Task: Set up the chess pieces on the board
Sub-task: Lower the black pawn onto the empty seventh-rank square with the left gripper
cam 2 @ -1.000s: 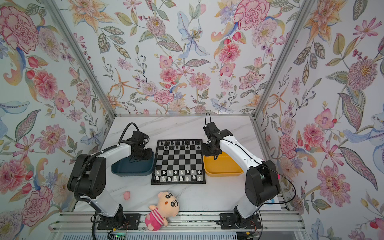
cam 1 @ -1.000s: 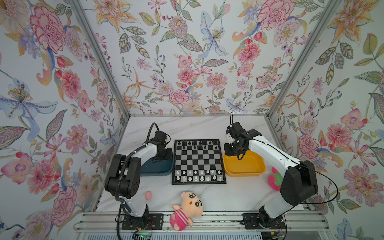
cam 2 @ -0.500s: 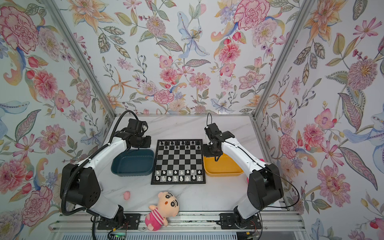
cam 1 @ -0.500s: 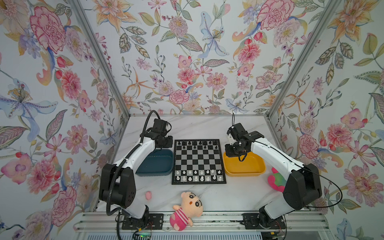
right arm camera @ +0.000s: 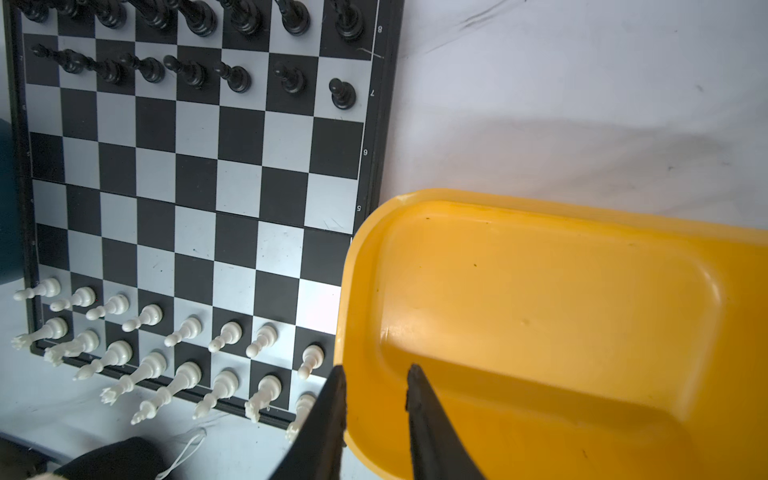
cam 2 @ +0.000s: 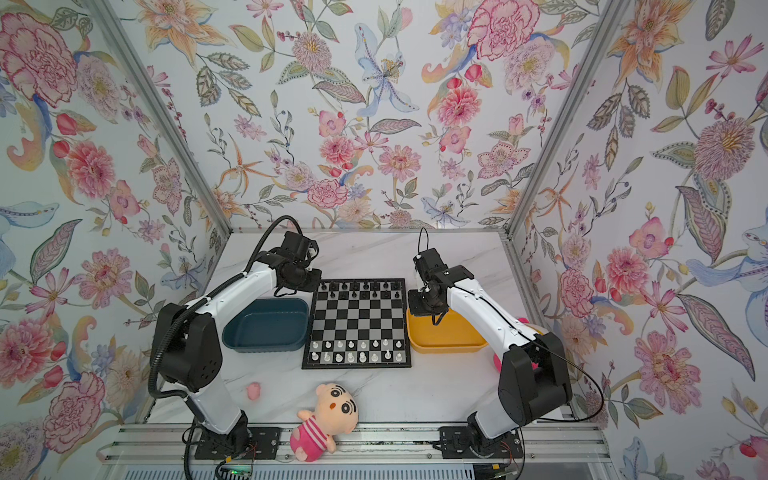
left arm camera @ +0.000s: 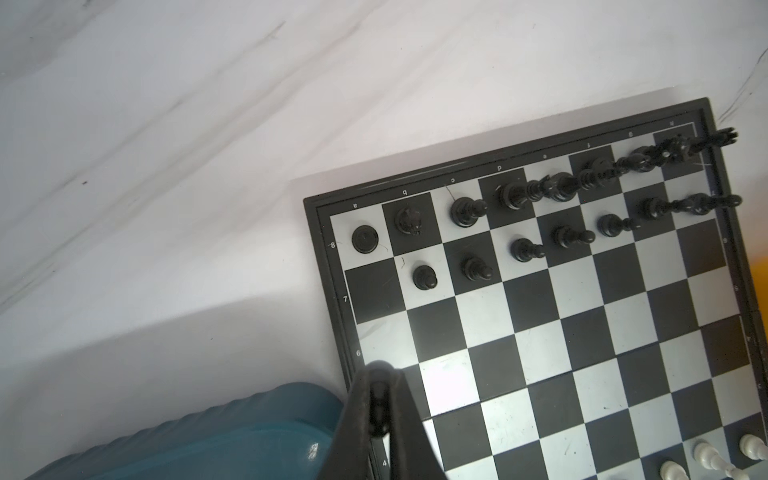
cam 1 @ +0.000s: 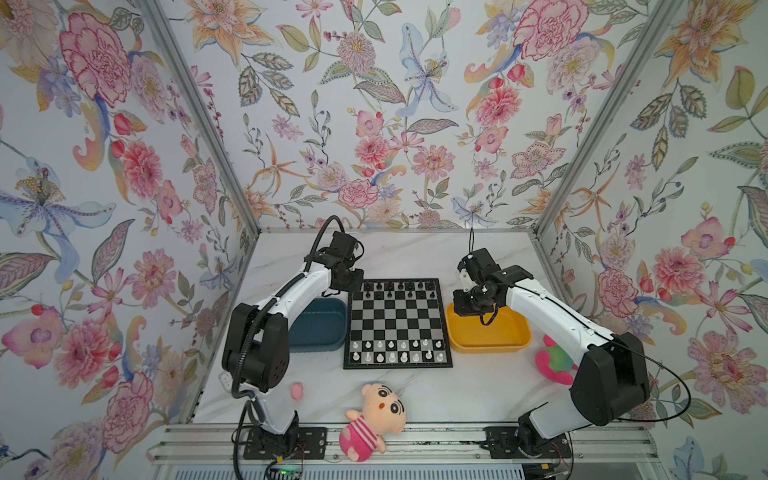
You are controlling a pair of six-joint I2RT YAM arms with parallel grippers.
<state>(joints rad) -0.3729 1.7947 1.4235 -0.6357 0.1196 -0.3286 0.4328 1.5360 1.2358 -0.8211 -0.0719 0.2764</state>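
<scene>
left end effector [left arm camera: 380, 372]: grips 1 dark piece [left arm camera: 379, 400], perhaps pawn | blue tray [left arm camera: 199, 440]: cropped

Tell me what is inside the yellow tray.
Nothing lies on the yellow tray's bare floor. The right gripper hovers open over one corner, and its fingers hide a small strip there.

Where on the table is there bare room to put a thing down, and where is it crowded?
Free: the board's four middle rows, between black pieces and white pieces; the yellow tray's visible floor; the table behind the board. Crowded: the two rows at each end.
</scene>
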